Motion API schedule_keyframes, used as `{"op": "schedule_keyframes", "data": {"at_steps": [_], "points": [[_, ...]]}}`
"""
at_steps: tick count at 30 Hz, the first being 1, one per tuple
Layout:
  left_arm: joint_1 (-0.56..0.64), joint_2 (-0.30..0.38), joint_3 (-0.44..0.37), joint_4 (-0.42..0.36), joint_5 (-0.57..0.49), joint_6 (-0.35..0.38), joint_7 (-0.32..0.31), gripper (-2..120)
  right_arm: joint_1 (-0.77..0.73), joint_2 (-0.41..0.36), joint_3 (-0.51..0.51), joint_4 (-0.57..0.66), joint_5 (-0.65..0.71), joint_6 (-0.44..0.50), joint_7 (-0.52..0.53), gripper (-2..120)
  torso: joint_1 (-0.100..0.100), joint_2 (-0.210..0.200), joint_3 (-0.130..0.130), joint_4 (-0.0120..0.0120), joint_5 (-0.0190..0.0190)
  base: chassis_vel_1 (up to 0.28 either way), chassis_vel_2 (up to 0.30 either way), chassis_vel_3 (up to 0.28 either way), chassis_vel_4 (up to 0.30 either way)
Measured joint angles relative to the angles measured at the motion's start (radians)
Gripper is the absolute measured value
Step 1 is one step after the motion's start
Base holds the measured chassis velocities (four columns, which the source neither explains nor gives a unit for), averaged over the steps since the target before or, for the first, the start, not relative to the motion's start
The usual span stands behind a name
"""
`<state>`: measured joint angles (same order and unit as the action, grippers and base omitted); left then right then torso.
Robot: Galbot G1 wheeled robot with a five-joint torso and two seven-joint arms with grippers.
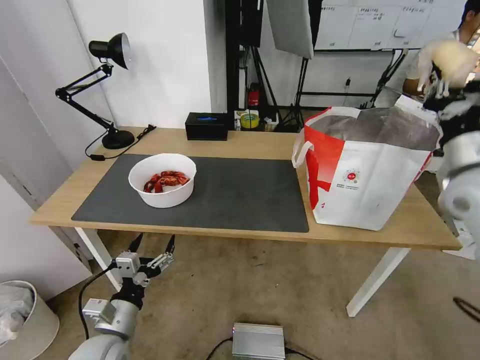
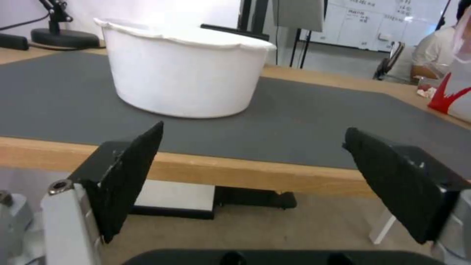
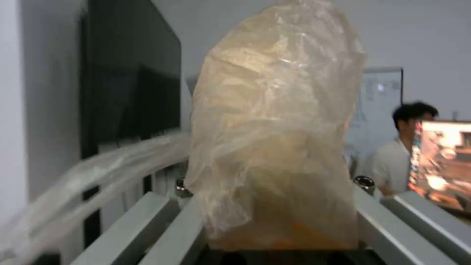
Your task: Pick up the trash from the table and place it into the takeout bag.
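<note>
The right claw (image 1: 442, 82) is raised high, above and just past the far right corner of the takeout bag (image 1: 367, 170), and it is clamped on the clear-wrapped lump (image 3: 275, 140), which sticks up between its fingers with the pale-orange part low down by the grip. The bag stands open on the right end of the table (image 1: 250, 142), its silvery lining showing, below and to the left of that claw. What already lies inside it cannot be seen.

The left claw (image 1: 152, 250) hangs low in front of the table's near edge, fingers spread apart and holding nothing. Just ahead of it and higher, on the dark mat (image 1: 240, 195), sits the white bowl (image 1: 162, 180) with red scraps in it, untouched.

By my reading the job is well along: the wrapped lump is lifted but not yet dropped in, and the bowl is the one piece of trash left on the table.
</note>
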<state>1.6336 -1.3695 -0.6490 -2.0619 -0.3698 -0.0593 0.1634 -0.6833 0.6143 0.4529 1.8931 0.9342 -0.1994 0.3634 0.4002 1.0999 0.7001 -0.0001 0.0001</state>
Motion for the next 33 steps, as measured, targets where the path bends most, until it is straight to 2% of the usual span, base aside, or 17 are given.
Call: {"op": "schedule_keyframes", "data": {"at_steps": [1, 4, 7, 8, 10, 11, 13, 14, 16, 20, 22, 23, 26, 27, 31, 32, 33], "points": [[0.0, 0.0, 0.0, 0.0, 0.0, 0.0, 0.0, 100, 0.0, 0.0, 0.0, 0.0, 0.0, 0.0, 0.0, 6, 0.0, 0.0, 0.0, 0.0, 0.0, 0.0, 0.0, 0.0, 0.0], [-0.002, 0.001, 0.0, 0.001, -0.001, 0.0, 0.0, 100, 0.101, -0.023, -0.074, -0.045, 0.063, -0.129, 0.02, 6, 0.0, 0.0, 0.0, 0.0002, -0.0001, 0.0, 0.0, 0.0, 0.0], [-0.002, 0.001, 0.0, 0.001, -0.002, 0.0, 0.0, 100, 0.111, -0.026, -0.082, -0.048, 0.074, -0.144, 0.023, 6, 0.0, 0.0, 0.0, 0.0002, -0.0001, 0.0, 0.0, 0.0, 0.0], [-0.003, 0.002, -0.001, 0.002, -0.002, 0.0, 0.0, 100, 0.135, -0.029, -0.099, -0.056, 0.097, -0.187, 0.029, 6, 0.0, 0.0, 0.0, 0.0001, 0.0, 0.0, 0.0, 0.0, 0.0], [-0.004, 0.002, -0.006, 0.002, -0.007, 0.001, 0.0, 100, 0.215, -0.037, -0.152, -0.069, 0.239, -0.374, 0.104, 6, 0.0, 0.0, 0.0, 0.0001, 0.0001, 0.0, 0.0, 0.0, 0.0], [-0.004, 0.002, -0.006, 0.002, -0.007, 0.001, 0.0, 100, 0.215, -0.037, -0.152, -0.069, 0.239, -0.374, 0.104, 6, 0.0, 0.0, 0.0, 0.0001, 0.0001, 0.0, 0.0, 0.0, 0.0], [-0.004, 0.001, -0.006, 0.0, -0.013, 0.002, 0.0, 100, 0.261, -0.052, -0.188, -0.084, 0.373, -0.473, 0.144, 6, 0.0, 0.0, 0.0, 0.0001, -0.0003, 0.0, 0.0, 0.0, 0.0], [-0.004, 0.001, -0.006, 0.0, -0.013, 0.002, 0.0, 100, 0.261, -0.052, -0.188, -0.084, 0.373, -0.473, 0.144, 6, 0.0, 0.0, 0.0, 0.0001, -0.0003, 0.0, 0.0, 0.0, 0.0], [-0.006, 0.001, -0.007, -0.002, -0.016, 0.003, 0.0, 100, 0.308, -0.061, -0.227, -0.106, 0.512, -0.53, 0.199, 6, 0.0, 0.0, 0.0, 0.0, -0.0001, 0.0, 0.0, 0.0, 0.0], [-0.009, 0.0, -0.007, -0.003, -0.017, 0.004, 0.0, 100, 0.341, -0.064, -0.268, -0.128, 0.577, -0.537, 0.251, 10, 0.0, 0.0, 0.0, 0.0001, -0.0001, 0.0, 0.0, 0.0, 0.0], [-0.009, -0.002, -0.009, -0.006, -0.018, 0.004, 0.0, 100, 0.349, -0.064, -0.285, -0.138, 0.612, -0.537, 0.283, 19, 0.0, 0.0, 0.0, 0.0001, -0.0003, 0.0, 0.0, 0.0, 0.0], [-0.009, -0.002, -0.009, -0.006, -0.018, 0.004, 0.0, 100, 0.349, -0.064, -0.285, -0.138, 0.612, -0.537, 0.283, 19, 0.0, 0.0, 0.0, 0.0001, -0.0003, 0.0, 0.0, 0.0, 0.0], [-0.004, -0.004, -0.01, -0.012, -0.018, 0.004, -0.001, 100, 0.327, -0.059, -0.284, -0.14, 0.611, -0.535, 0.292, 34, 0.0, 0.0, 0.0, 0.0, -0.0001, 0.0, 0.0, 0.0, 0.0], [-0.004, -0.004, -0.01, -0.012, -0.018, 0.004, -0.001, 100, 0.327, -0.059, -0.284, -0.14, 0.611, -0.535, 0.292, 34, 0.0, 0.0, 0.0, 0.0, -0.0001, 0.0, 0.0, 0.0, 0.0], [-0.006, -0.005, -0.01, -0.012, -0.018, 0.004, 0.0, 100, 0.293, -0.052, -0.263, -0.131, 0.592, -0.53, 0.289, 53, 0.0, 0.0, 0.0, 0.0, 0.0, 0.0, 0.0, 0.0, 0.0], [-0.006, -0.005, -0.01, -0.012, -0.018, 0.004, 0.0, 100, 0.293, -0.052, -0.263, -0.131, 0.592, -0.53, 0.289, 53, 0.0, 0.0, 0.0, 0.0, 0.0, 0.0, 0.0, 0.0, 0.0], [-0.007, -0.005, -0.01, -0.012, -0.018, 0.004, 0.0, 100, 0.288, -0.05, -0.258, -0.129, 0.586, -0.528, 0.286, 60, 0.0, 0.0, 0.0, 0.0, -0.0001, 0.0, 0.0, 0.0, 0.0]]}}
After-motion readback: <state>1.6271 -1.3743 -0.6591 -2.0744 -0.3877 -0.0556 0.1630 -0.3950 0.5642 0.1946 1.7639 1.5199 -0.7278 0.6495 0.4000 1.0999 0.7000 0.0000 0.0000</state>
